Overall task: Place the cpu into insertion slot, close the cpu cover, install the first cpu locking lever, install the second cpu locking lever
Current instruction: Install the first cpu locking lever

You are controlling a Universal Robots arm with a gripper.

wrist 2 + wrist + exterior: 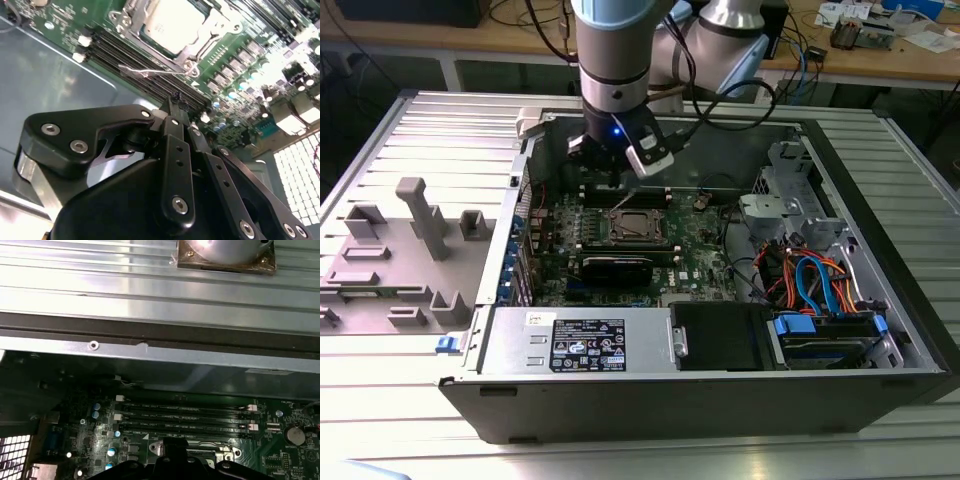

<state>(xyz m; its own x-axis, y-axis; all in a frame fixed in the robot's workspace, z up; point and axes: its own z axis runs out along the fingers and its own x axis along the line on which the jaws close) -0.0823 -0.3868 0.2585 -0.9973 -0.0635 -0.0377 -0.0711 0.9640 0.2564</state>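
The cpu (167, 22) lies in the insertion slot (638, 226) on the green board, its silver-grey top showing. The cpu cover (197, 44) lies flat around it as a silver frame. A thin silver locking lever (150, 72) angles up from the socket's corner beside the memory slots, and it is unlatched. My gripper (176, 102) is shut with nothing between its fingers, and its tip hangs over the memory slots just short of that lever. In the exterior view the gripper (610, 178) stands behind the socket. Its dark tip (172, 447) shows in the first wrist view.
Long black memory slots (185, 417) lie between the socket and the case's rear wall (150, 345). A black card (617, 267) sits in front of the socket, a power supply (580, 340) nearer still, cables (810, 280) at the exterior view's right, and a grey fixture (420, 215) outside the case.
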